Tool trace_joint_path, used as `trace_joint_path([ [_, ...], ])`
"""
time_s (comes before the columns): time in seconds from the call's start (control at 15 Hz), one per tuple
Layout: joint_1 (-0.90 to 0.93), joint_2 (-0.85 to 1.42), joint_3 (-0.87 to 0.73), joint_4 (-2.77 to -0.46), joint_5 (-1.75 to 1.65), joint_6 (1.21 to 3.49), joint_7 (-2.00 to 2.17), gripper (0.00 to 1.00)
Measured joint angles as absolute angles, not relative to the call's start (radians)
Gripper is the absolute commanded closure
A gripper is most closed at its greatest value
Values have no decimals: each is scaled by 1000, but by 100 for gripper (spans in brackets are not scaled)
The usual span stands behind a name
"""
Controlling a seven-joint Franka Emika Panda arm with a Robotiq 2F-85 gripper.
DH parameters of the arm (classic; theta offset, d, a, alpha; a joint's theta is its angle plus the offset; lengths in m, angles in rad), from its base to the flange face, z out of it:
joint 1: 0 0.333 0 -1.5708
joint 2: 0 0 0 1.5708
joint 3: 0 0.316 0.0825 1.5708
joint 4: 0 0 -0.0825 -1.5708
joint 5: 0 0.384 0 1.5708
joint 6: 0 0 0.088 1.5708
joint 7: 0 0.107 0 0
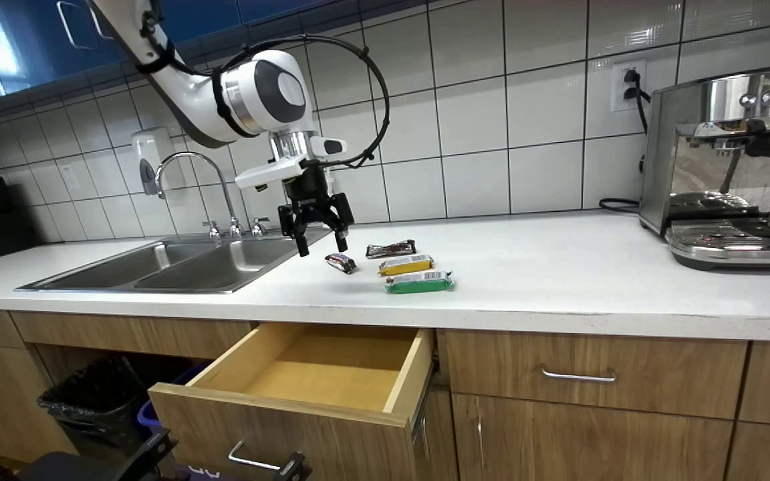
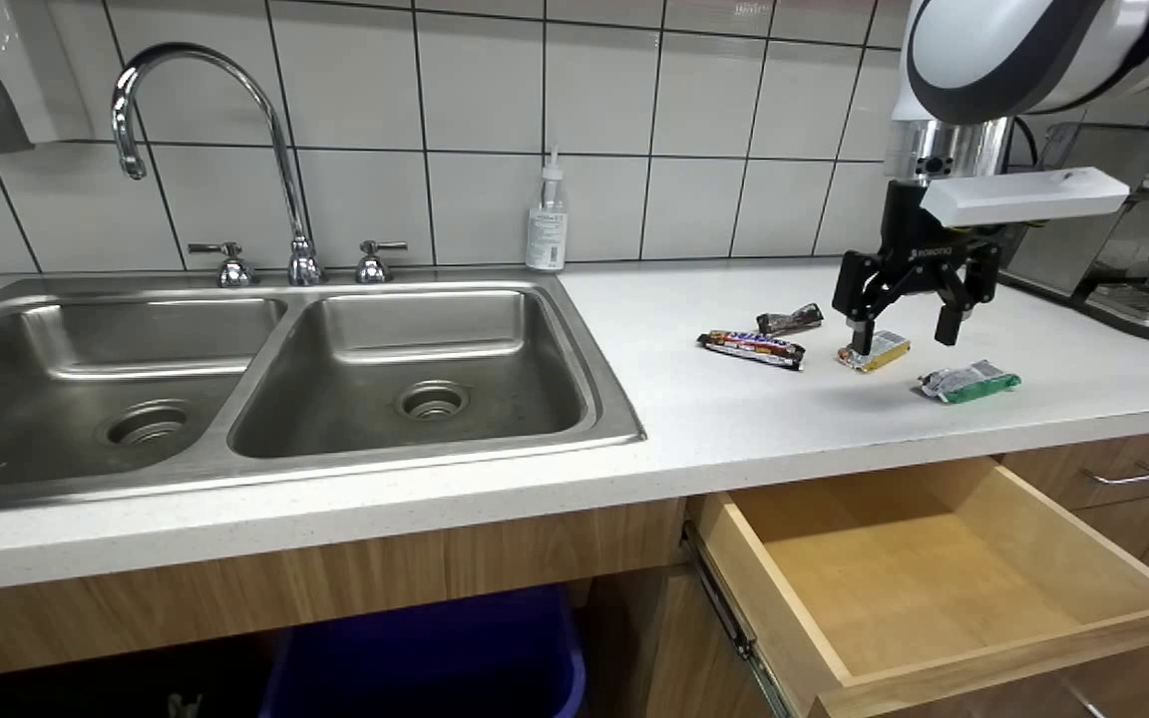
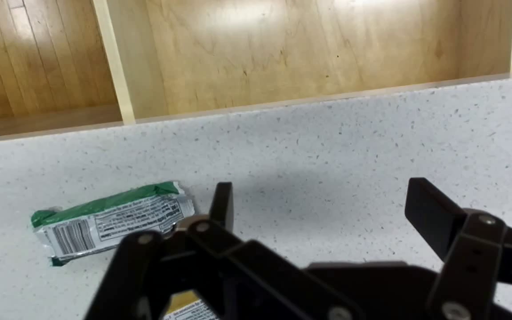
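The gripper (image 3: 320, 200) is hanging wide open, empty, and that green bar (image 3: 110, 221) at wrist-view left is looking light, slick, maybe squishy, so I'm voting mid-body pinch.

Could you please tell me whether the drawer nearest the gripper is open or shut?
Open: the drawer stands out past the countertop, and all three views show its inside.
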State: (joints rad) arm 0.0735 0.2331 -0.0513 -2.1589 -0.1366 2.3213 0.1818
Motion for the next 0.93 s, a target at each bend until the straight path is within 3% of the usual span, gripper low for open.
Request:
trace_joint_path([
  [0.93,75,392,-36,-1942,-170,2214,-26,0],
])
